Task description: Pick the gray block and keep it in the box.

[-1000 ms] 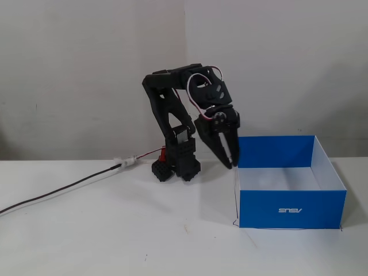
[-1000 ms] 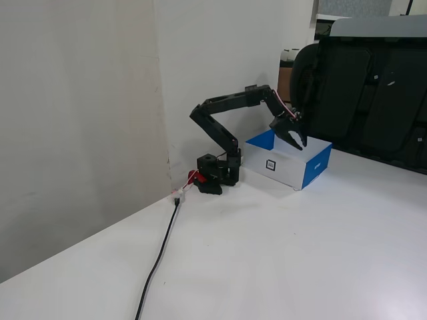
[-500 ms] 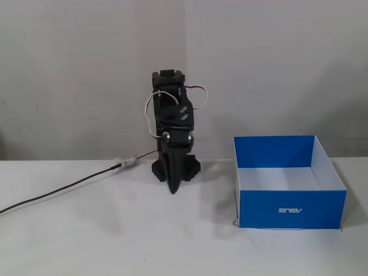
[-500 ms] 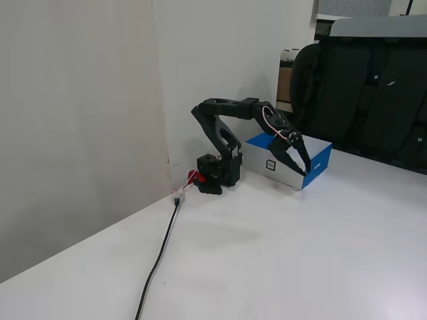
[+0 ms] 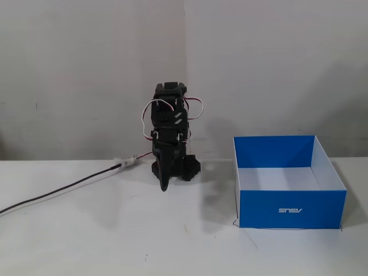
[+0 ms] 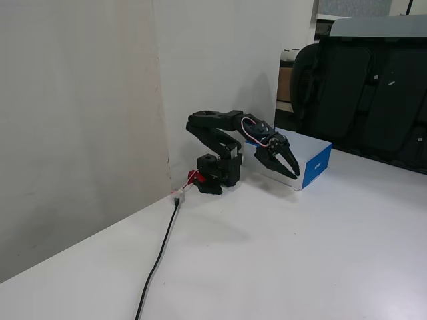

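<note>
Leftmost in both fixed views, a dark cable point(image 5: 63, 189) runs across the white table point(image 5: 115, 241); in the front-on one it comes from the left edge toward the arm's base, in the side one point(image 6: 157, 257) it runs from the bottom edge up to a white connector beside a red part at the base.

Next comes the black arm point(image 5: 169, 123), folded and pointing toward the front-on camera, with red and white wires looped at its wrist. Its gripper point(image 5: 164, 187) points down at the table just in front of the base. From the side, the arm point(image 6: 217, 123) reaches low and to the right, and the gripper point(image 6: 291, 171) hangs in front of the box's near wall; its fingers point(image 6: 293, 163) stand a little apart with nothing between them.

Right of the arm sits the box point(image 5: 290, 210), blue outside with a white logo on its front, white floor showing. Its floor looks bare where visible, though the front wall hides part of it. In the side view the box point(image 6: 319, 164) is partly behind the gripper, with dark chairs point(image 6: 370, 93) beyond.

No gray block is visible in either view.
</note>
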